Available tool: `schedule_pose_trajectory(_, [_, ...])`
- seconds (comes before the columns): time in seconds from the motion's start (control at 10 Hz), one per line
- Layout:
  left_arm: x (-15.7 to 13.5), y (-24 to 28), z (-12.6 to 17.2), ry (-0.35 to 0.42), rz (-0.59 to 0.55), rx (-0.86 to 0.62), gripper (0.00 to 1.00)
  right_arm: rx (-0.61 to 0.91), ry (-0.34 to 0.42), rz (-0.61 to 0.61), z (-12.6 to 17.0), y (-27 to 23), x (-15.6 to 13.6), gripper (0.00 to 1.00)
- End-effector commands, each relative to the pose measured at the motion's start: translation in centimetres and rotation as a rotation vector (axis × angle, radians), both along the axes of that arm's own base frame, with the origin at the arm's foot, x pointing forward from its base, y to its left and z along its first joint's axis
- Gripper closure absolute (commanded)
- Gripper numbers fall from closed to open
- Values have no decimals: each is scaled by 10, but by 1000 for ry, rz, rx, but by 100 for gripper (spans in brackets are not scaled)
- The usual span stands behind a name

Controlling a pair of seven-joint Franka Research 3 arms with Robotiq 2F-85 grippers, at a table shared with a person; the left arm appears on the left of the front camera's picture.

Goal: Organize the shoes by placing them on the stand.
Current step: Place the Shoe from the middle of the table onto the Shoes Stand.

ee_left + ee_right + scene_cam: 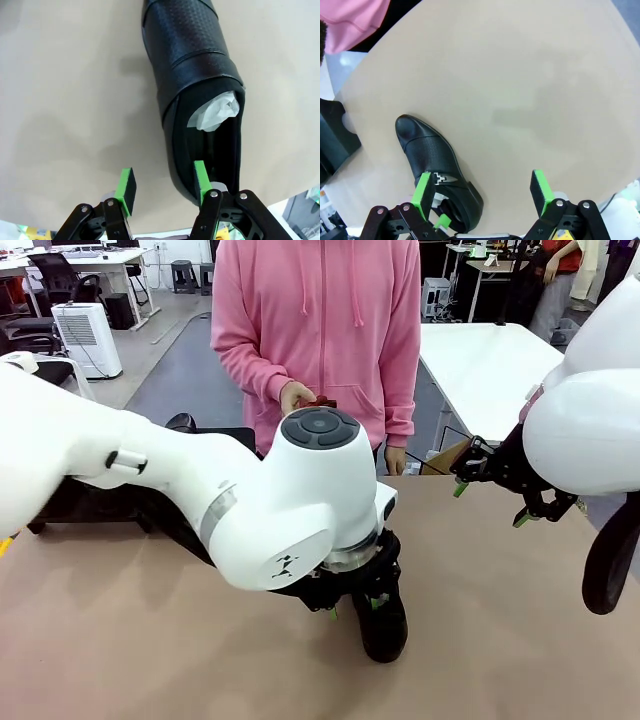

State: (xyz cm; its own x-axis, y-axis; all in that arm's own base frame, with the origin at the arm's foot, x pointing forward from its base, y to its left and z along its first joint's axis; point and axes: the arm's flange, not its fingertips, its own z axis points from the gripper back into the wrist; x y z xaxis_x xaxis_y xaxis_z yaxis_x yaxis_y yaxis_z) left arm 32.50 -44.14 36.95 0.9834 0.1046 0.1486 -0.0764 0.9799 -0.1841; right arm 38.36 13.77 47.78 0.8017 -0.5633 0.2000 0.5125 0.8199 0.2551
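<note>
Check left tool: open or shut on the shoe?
Open. In the left wrist view the left tool has its green pads apart, straddling the shoe's heel-side wall, with the paper stuffing visible inside.

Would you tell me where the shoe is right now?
The shoe lies on the table near the middle in the front view, directly under the left pincer, which straddles its heel wall.

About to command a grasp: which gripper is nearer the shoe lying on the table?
Left. The left gripper is open at the shoe's heel, one pad inside the opening. The right gripper hangs open above the table, off to the side.
</note>
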Motion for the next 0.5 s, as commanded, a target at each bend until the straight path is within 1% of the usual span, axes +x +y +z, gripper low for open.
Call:
schedule_pose_trajectory(0.0, [9,-20,-6,-12,5,-4,39,8,-5,16,1,-2,1,0])
schedule_pose_trajectory(0.3, [13,-27,-17,-27,18,24,39,8,-5,16,1,-2,1,0])
schedule_pose_trajectory(0.4, [14,-28,-18,-23,17,37,43,8,-5,16,1,-2,1,0])
